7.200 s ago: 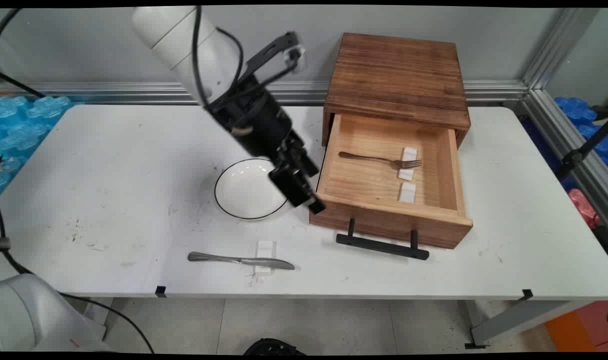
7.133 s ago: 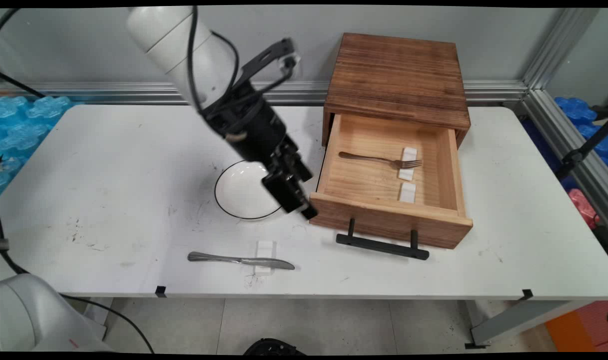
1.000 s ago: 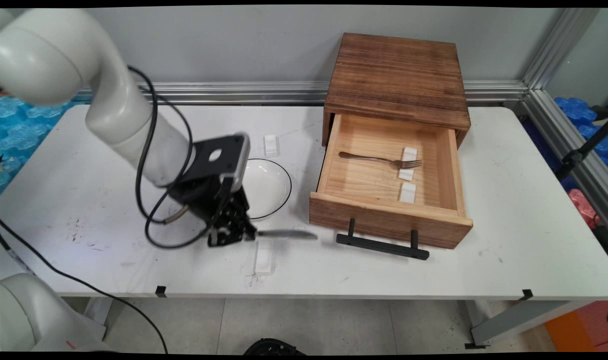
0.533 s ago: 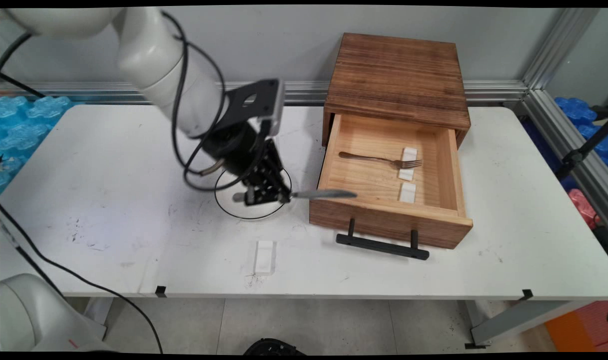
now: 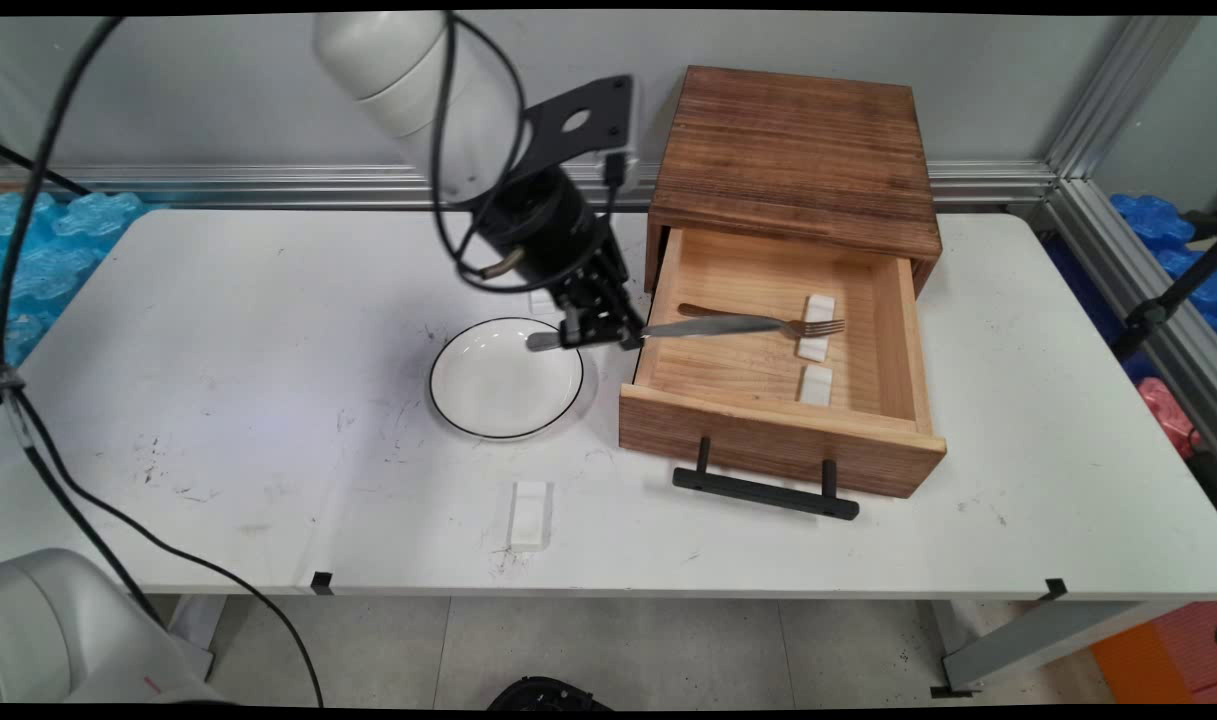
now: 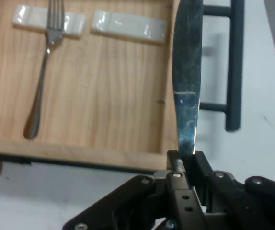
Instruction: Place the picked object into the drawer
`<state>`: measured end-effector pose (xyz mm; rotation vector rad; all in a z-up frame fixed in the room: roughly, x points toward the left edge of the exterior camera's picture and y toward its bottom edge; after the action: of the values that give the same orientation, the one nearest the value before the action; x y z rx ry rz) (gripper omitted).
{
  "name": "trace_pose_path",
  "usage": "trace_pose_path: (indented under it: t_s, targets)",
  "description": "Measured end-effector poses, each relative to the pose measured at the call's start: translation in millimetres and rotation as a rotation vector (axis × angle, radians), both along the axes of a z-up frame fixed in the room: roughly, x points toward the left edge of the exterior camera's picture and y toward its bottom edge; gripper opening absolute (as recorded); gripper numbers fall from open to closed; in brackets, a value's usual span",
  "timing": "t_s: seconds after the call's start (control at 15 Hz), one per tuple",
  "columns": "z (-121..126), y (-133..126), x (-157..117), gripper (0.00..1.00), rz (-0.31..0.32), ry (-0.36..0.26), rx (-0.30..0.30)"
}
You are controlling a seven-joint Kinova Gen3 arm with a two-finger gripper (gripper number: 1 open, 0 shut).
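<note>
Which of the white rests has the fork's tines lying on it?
The far rest in the drawer: the fork lies across it. The near drawer rest and the table rest are bare.

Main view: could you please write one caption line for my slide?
Gripper holds a table knife level over the open wooden drawer, beside a white plate.

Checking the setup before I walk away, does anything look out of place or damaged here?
Nothing damaged or spilled. The gripper holds a table knife level, blade out over the open drawer, where a fork lies across a white rest.
</note>
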<state>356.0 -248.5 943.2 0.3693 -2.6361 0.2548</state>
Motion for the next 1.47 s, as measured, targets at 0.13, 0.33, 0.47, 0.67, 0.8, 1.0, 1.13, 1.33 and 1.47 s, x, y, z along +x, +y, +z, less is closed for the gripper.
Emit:
trace_pose_path:
  t_s: [0.13,0.33,0.47,0.67,0.8,1.0,1.13,1.33,1.47]
  targets:
    - [1.4,-18.9,-8.6,0.00,-0.009,0.008,-0.015]
    - [-2.8,-48.1,-21.9,0.00,-0.028,0.022,-0.034]
    - [-9.2,-65.9,-31.5,0.00,-0.048,0.032,-0.037]
    - [-23.0,-89.2,-47.9,0.00,-0.090,0.046,-0.026]
    - [-33.4,-103.2,-59.7,0.00,-0.118,0.054,-0.015]
    - [-46.6,-118.9,-74.6,0.00,-0.145,0.061,0.002]
    - [-55.0,-127.9,-83.6,0.00,-0.159,0.063,0.014]
    - [-64.8,-138.7,-92.9,0.00,-0.168,0.059,0.030]
    - [-70.7,-145.1,-97.8,0.00,-0.168,0.055,0.040]
